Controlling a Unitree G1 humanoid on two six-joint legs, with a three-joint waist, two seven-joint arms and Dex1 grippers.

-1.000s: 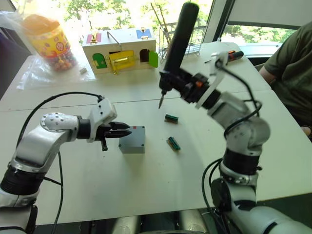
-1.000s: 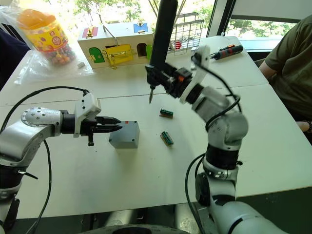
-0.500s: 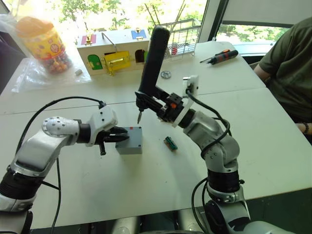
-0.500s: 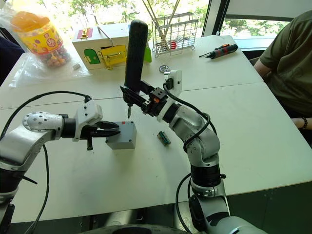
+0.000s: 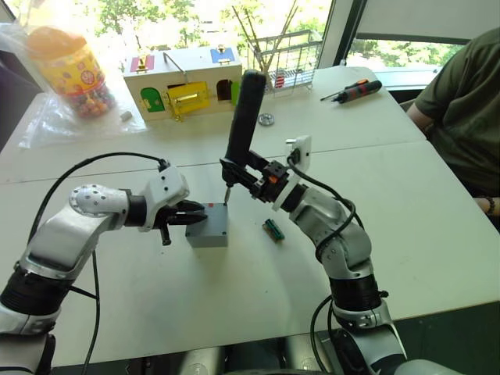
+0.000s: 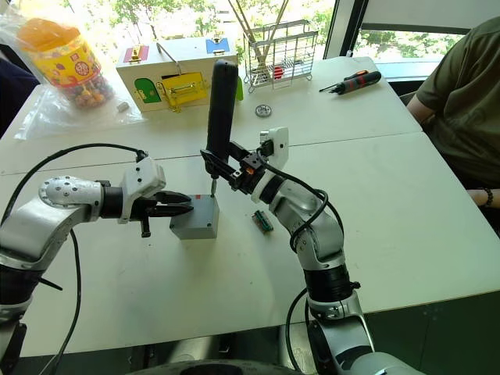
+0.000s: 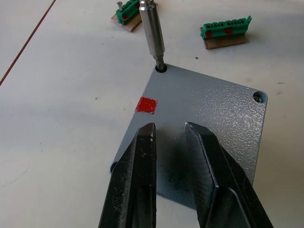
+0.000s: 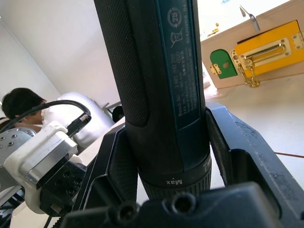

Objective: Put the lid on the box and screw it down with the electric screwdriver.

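My right gripper (image 8: 166,156) clamped the screwdriver (image 5: 243,117), bit seated in a lid (image 7: 204,118) corner hole; left gripper (image 7: 168,137) slightly spread above it.

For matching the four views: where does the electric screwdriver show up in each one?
Left eye view: the electric screwdriver stands near upright at centre, held by the right gripper, bit down on the box.
Right eye view: centre-left, above the box.
Left wrist view: its metal bit meets a corner hole of the lid.
Right wrist view: its dark barrel, close up, between that gripper's fingers.
Shared landmark in all but the left wrist view: the colourful wooden latch box.
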